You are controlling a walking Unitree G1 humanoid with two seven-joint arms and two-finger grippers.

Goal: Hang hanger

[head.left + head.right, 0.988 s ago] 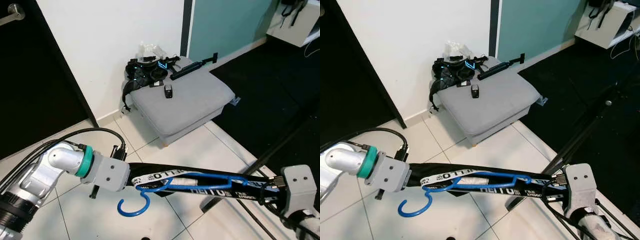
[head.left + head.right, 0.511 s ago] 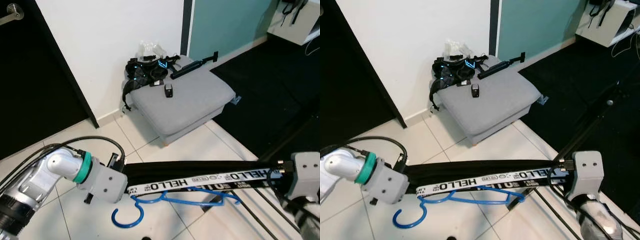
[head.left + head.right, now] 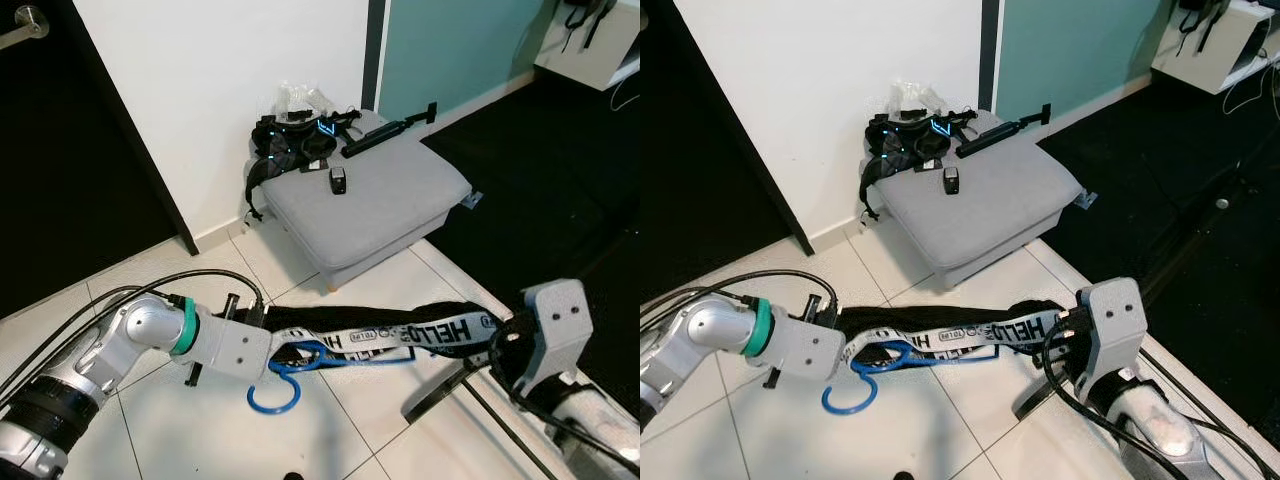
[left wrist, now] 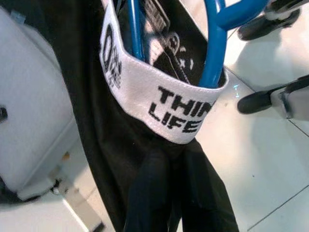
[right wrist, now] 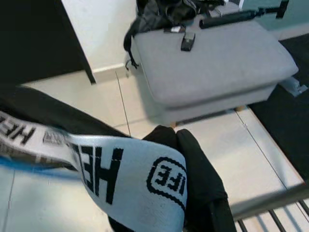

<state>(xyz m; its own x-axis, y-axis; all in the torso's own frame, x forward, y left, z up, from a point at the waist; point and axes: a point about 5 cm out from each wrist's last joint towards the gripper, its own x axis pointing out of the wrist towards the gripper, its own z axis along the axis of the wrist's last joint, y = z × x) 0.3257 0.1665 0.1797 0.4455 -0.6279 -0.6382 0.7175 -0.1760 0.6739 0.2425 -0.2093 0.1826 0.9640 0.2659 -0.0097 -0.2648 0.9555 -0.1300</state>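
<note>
You are holding the garment on its hanger, not yet hung.

Your left gripper (image 3: 268,352) and right gripper (image 3: 497,338) are each gripping one end of the black garment (image 3: 400,322); I cannot tell how wide their fingers are. The blue hanger (image 3: 300,365) is sitting inside the waistband (image 4: 159,99), hook hanging low over the floor (image 3: 330,440). Metal rails are visible at the lower right; the hanging itself is remaining. No containers here; the ottoman (image 3: 385,200) is carrying small gear.

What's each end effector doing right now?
Left end effector: closed on the black garment with the white waistband, beside the blue hanger.
Right end effector: closed on the same garment's other end.
</note>
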